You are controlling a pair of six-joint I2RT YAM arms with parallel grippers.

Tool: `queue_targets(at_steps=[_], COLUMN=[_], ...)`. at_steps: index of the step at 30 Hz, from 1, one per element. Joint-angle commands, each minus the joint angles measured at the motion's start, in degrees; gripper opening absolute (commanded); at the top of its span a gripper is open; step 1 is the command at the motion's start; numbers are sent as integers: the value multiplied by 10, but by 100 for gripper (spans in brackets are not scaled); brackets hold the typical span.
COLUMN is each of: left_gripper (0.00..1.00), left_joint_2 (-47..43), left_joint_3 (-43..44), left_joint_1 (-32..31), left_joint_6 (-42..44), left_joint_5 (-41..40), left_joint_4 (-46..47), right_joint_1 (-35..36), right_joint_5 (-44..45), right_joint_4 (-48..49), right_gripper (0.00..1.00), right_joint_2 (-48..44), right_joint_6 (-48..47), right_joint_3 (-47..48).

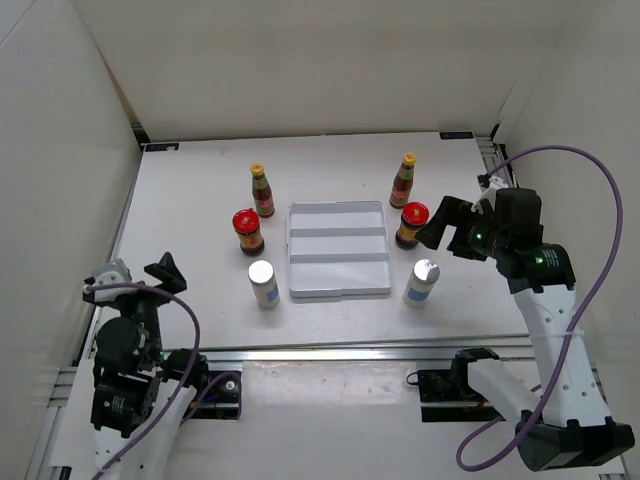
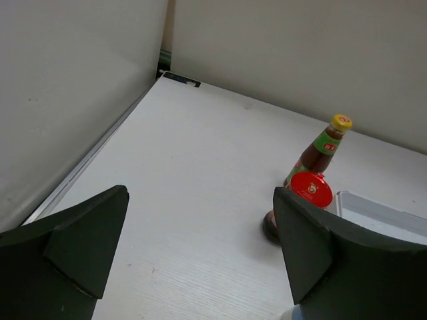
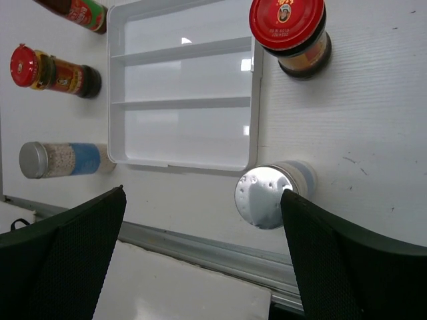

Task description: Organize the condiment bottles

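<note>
Six condiment bottles stand around a white ridged tray (image 1: 338, 292). Left of it are a slim yellow-capped sauce bottle (image 1: 262, 190), a red-lidded jar (image 1: 248, 231) and a silver-topped shaker (image 1: 264, 283). Right of it are a second sauce bottle (image 1: 404, 180), a second jar (image 1: 411, 224) and a second shaker (image 1: 421, 282). My right gripper (image 1: 438, 228) is open and empty, above and just right of the right jar (image 3: 293, 33) and shaker (image 3: 270, 193). My left gripper (image 1: 135, 278) is open and empty, near the table's front left, apart from the left jar (image 2: 310, 190) and sauce bottle (image 2: 319, 150).
White walls close in the table on the left, back and right. A metal rail (image 1: 330, 350) runs along the near edge. The tray's three compartments (image 3: 187, 100) hold nothing. A purple cable (image 1: 600, 270) loops beside the right arm.
</note>
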Motion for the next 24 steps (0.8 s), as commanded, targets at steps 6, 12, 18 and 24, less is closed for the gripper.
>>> queue_targets(at_steps=[6,12,18,24], left_gripper=[100,100,100,100], left_joint_2=[143,138,144,144], left_joint_3=[9,-1,-1,-1], left_joint_1=[-2,-2,-2,-2], left_joint_6=[24,17,17,10], left_joint_5=[60,18,53,38], left_joint_4=[18,23,23,23], right_joint_1=[1,1,1,1], right_joint_5=[20,56,81,81], right_joint_4=[15,8,22,22], right_gripper=[100,100,100,100], right_joint_2=[8,13,11,24], right_joint_6=[-29,-28,-22,-22], right_joint_3=[-22,-58,-79,-118])
